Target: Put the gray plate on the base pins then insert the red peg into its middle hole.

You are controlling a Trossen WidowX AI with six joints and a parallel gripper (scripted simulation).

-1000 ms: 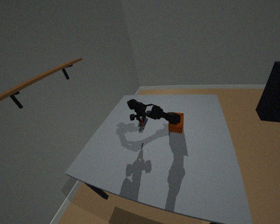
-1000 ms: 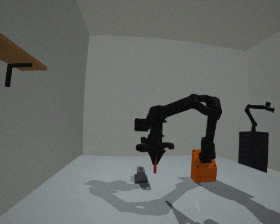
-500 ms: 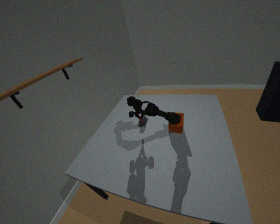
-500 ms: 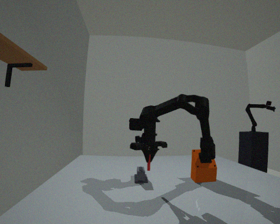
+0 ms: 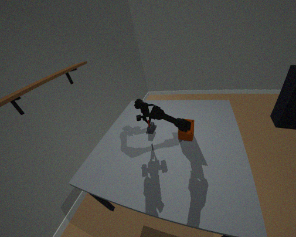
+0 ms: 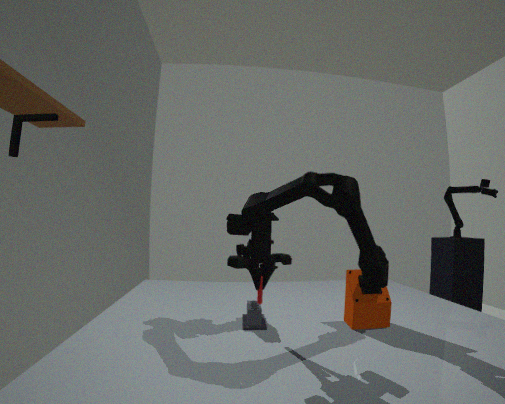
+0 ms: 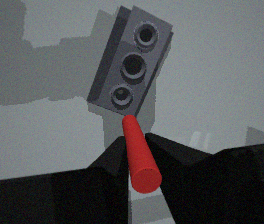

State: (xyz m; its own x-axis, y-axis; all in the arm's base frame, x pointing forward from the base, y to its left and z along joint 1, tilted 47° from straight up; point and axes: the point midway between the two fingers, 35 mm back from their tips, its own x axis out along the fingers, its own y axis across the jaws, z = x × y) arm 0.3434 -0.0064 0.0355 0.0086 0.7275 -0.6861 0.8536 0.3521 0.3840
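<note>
My gripper [image 5: 148, 121] [image 6: 259, 288] [image 7: 135, 141] points down and is shut on the red peg [image 5: 149, 124] [image 6: 260, 296] [image 7: 141, 157], whose lower end sticks out below the fingertips. The gray plate [image 7: 115, 79] lies on top of the dark gray base [image 6: 254, 324] [image 7: 108, 57] and looks flat. Its three round holes run in a row in the wrist view, the middle one dark and open. The peg's lower end shows just beside the plate's near end there, outside all the holes. Its exact height above the plate is hard to tell.
The arm's orange mount [image 5: 186, 135] [image 6: 367, 312] stands on the table [image 5: 224, 188] to the right of the base. A wooden shelf [image 5: 46, 79] [image 6: 28, 92] is on the left wall. A dark pedestal [image 5: 289, 100] [image 6: 456, 270] stands beyond the table at the right.
</note>
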